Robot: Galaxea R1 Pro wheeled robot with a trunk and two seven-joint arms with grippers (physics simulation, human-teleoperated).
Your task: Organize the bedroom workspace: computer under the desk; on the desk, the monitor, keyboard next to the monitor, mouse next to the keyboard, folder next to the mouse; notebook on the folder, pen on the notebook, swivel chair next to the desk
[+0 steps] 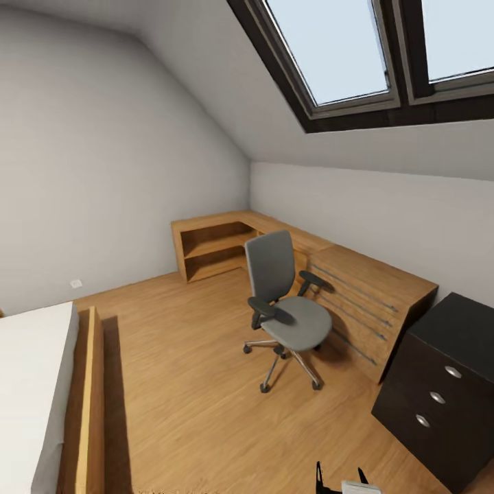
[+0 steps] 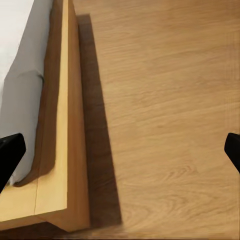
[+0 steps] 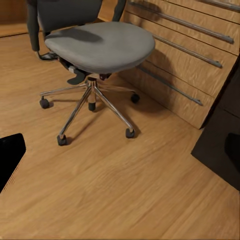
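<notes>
chair: grey padded swivel chair on chrome star base (image 1: 285,309) at my 12 o'clock, seat bare | black-drawered cabinet (image 1: 446,398) at 2 o'clock | right tool (image 3: 120,150) nearer, left tool (image 2: 120,150) over floor by bed (image 2: 30,100) | both tools spread wide, holding nothing

Attic bedroom: bed (image 1: 34,384), skylight (image 1: 343,55)

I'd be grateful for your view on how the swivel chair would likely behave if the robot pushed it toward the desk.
The swivel chair stands on castors on smooth wooden floor, so it would probably roll easily, perhaps drifting off line. A push on the tall backrest may turn the seat or tip it slightly; pushing low seems safer. Its seat looks bare.
</notes>
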